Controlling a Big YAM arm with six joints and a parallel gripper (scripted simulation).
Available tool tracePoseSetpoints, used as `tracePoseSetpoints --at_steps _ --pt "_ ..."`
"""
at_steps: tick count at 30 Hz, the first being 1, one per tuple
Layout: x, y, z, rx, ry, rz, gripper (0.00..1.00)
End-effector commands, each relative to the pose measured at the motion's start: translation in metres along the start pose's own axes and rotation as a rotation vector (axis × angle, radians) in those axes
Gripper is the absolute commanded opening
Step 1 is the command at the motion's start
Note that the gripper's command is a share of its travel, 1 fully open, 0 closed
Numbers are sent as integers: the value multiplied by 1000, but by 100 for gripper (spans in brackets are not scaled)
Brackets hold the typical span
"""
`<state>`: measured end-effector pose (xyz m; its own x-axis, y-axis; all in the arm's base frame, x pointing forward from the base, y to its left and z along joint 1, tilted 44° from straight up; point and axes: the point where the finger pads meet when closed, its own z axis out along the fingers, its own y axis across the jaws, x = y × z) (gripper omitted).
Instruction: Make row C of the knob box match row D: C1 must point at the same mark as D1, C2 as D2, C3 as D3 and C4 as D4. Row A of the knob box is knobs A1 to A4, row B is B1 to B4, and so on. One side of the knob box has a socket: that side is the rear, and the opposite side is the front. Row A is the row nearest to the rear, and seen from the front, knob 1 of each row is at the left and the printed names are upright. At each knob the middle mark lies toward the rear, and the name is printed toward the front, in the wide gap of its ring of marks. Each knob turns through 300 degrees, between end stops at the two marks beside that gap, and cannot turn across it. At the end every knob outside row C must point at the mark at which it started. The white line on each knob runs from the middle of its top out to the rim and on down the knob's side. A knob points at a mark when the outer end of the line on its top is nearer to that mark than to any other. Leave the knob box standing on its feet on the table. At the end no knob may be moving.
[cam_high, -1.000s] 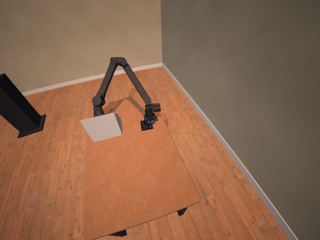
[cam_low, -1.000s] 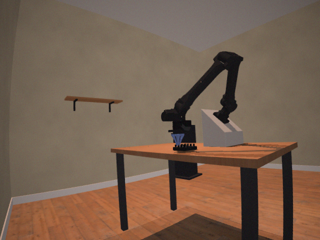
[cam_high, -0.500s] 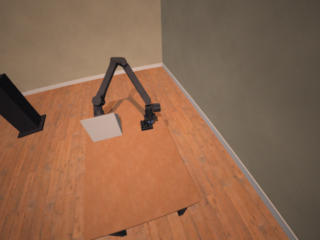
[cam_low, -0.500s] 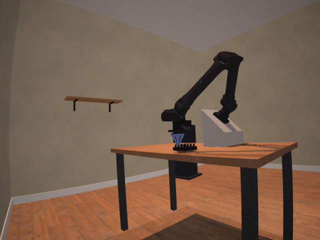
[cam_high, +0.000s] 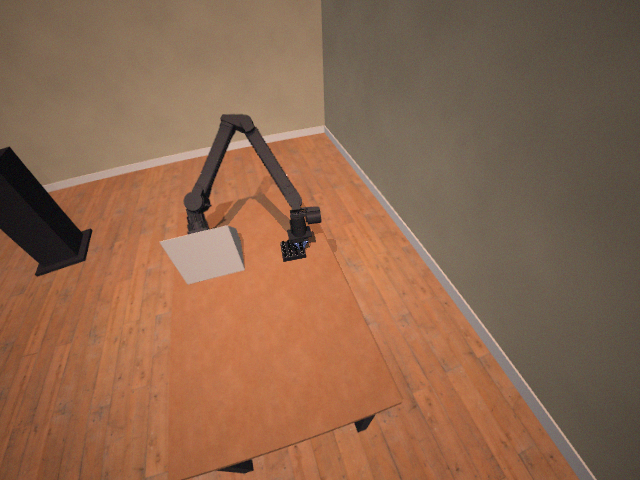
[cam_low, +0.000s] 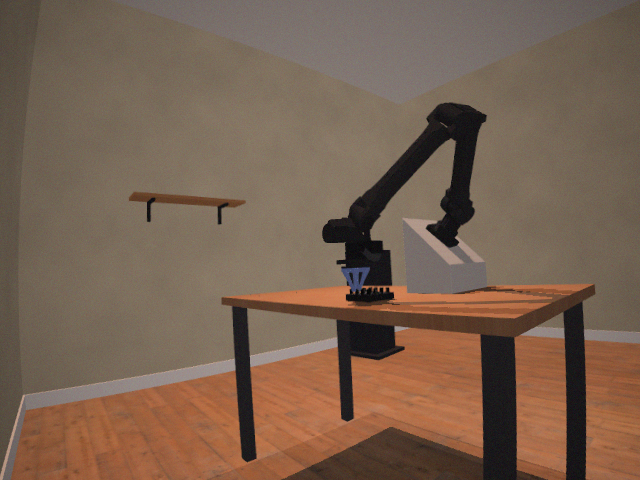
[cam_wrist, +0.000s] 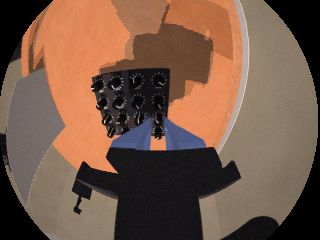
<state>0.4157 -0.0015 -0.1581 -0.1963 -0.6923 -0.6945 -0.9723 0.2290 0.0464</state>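
Knob box (cam_high: 294, 258) (cam_low: 370, 297) (cam_wrist: 128, 92): standing on the worktop (cam_high: 279, 335) (cam_low: 289, 298) (cam_wrist: 75, 65), directly below the claw (cam_high: 301, 245) (cam_low: 356, 288) (cam_wrist: 158, 121), most of its knobs to one side of the fingers. Step in hand, as judged: setting one knob. To do it well, confirm that the straddled knob (cam_wrist: 158, 119) belongs to row C, centre the claw over its axis, close squarely, then turn about that axis without pushing the box or brushing neighbouring knobs, and never across the wide gap. Claw: only slightly open, pointing down, tips either side of that knob. Whether it is grasped or merely straddled, I cannot tell; printed names are unreadable

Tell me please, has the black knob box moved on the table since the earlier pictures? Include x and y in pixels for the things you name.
No, I see no shift: in the top view the knob box (cam_high: 294, 258) (cam_low: 369, 298) (cam_wrist: 131, 102) keeps its place beside the grey block (cam_high: 206, 255) (cam_low: 429, 268).
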Motion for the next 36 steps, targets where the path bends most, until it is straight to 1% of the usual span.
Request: tracePoseSetpoints --at_steps 1,7,8,11,16,18,20,26,28,29,31,36 --pt "0 1 3 -9 -7 -9 20" --pt "0 1 1 -8 -7 -7 20" --pt "0 -1 -2 -4 -7 -6 20" --pt "0 -11 -20 33 -5 -9 20" --pt "0 -17 -34 41 0 -18 20" --pt "0 -17 -34 41 0 -18 20" --pt "0 -20 -41 45 2 -22 20" --pt "0 -20 -55 46 3 -22 20" --pt "-1 -18 -55 40 2 -24 20" --pt "-5 -16 -51 30 3 -33 20" --pt "-2 -12 -45 14 0 -22 20" --pt "-1 -12 -44 17 1 -26 20"
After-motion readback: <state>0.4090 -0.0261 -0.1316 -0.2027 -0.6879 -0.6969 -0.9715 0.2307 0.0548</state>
